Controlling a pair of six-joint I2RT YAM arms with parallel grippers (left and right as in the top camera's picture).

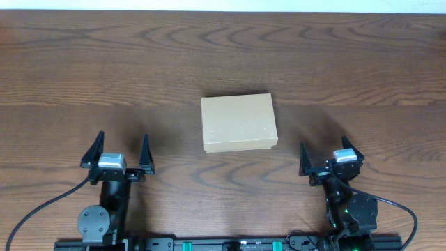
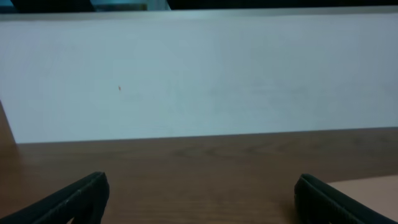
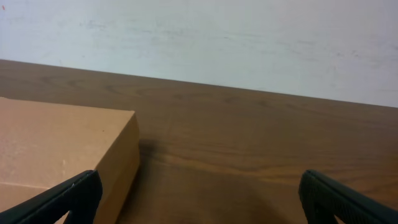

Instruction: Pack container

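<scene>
**Container shut on bench, both pairs of fingers apart and clear of it**

- Container [image 1: 238,123]: tan cardboard box, flat on the bench [image 1: 83,63], lid face up and closed. It lies ahead of and between the two pairs of fingers, touching neither, and is nearer the right pair.
- Markings: the top face is plain tan. A few faint pale marks near its middle in the overhead view are too small to make out. I cannot tell which edge carries the hinge.
- Right fingers [image 1: 304,159]: spread wide, gripping nothing. In the right wrist view the container [image 3: 62,149] sits ahead and to the left of the fingers [image 3: 348,199]. Its right side wall and one top corner show, while the rest runs off the left edge and its lower part is behind the left-hand finger.
- Left fingers [image 1: 94,152]: also spread wide, gripping nothing, well apart from the box. In the left wrist view only the tips of the fingers [image 2: 74,199] show at the lower edge. A tan sliver of container [image 2: 373,193] shows just past the right-hand tip, cut off by the corner of the frame.
- Surroundings: dark wood-grain bench. A white wall [image 2: 199,74] stands beyond its far edge in both wrist views. Black cables [image 1: 42,206] trail from the grippers and are partly cut off at the bottom of the overhead view.
</scene>
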